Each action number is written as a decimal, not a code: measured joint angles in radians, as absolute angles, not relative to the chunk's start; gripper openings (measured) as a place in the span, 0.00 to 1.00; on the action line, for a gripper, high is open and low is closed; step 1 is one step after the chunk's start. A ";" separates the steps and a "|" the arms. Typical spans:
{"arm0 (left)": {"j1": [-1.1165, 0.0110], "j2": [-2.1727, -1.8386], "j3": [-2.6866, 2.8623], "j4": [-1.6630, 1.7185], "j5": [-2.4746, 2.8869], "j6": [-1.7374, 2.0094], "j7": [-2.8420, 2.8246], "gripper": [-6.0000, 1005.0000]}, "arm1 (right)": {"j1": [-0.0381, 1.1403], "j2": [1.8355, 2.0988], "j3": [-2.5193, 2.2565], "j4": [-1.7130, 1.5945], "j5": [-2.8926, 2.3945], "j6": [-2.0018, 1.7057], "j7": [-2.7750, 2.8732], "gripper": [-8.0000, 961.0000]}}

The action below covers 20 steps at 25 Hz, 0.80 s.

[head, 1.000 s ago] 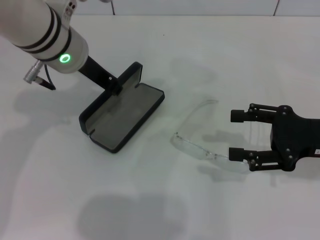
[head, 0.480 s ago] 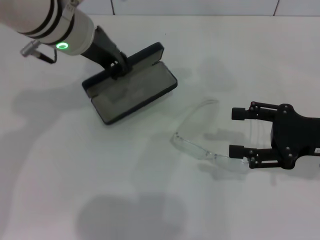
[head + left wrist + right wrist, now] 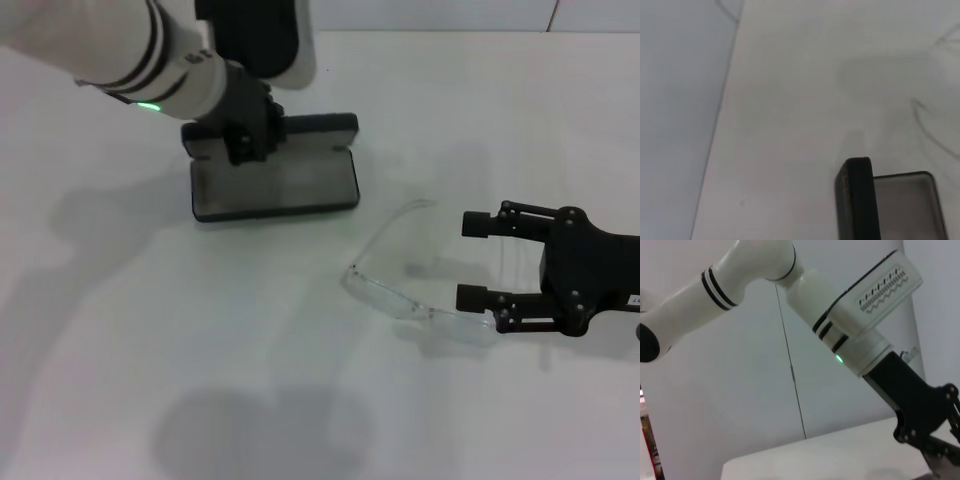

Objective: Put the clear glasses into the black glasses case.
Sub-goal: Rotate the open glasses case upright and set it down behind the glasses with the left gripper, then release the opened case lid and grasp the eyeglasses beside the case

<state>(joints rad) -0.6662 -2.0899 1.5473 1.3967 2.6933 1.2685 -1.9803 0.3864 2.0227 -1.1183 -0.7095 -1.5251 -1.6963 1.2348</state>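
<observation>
The clear glasses (image 3: 410,285) lie on the white bench (image 3: 250,380), apart from the open black glasses case (image 3: 275,180). The right claw (image 3: 478,262), spread wide and empty, is held well above the glasses; it stays open next. The left claw (image 3: 245,135) holds the case lid; its grip looks closed. Nothing blocks the path.

The black glasses case (image 3: 860,200) is held open above the white counter (image 3: 790,100), its raised lid seen edge-on with a trace of orange lettering. Beside the lid the grey-lined tray shows. Faint clear glasses (image 3: 932,132) lie near it, apart.
</observation>
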 joint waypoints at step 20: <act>-0.669 -2.089 1.545 1.370 2.553 1.188 -1.943 0.04 | 0.381 2.020 -1.118 -0.660 -1.488 -1.707 1.210 0.83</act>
<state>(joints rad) -0.6691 -2.0888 1.5452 1.3696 2.5530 1.1879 -1.9427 0.3807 2.0202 -1.1182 -0.6596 -1.4878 -1.7074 1.2102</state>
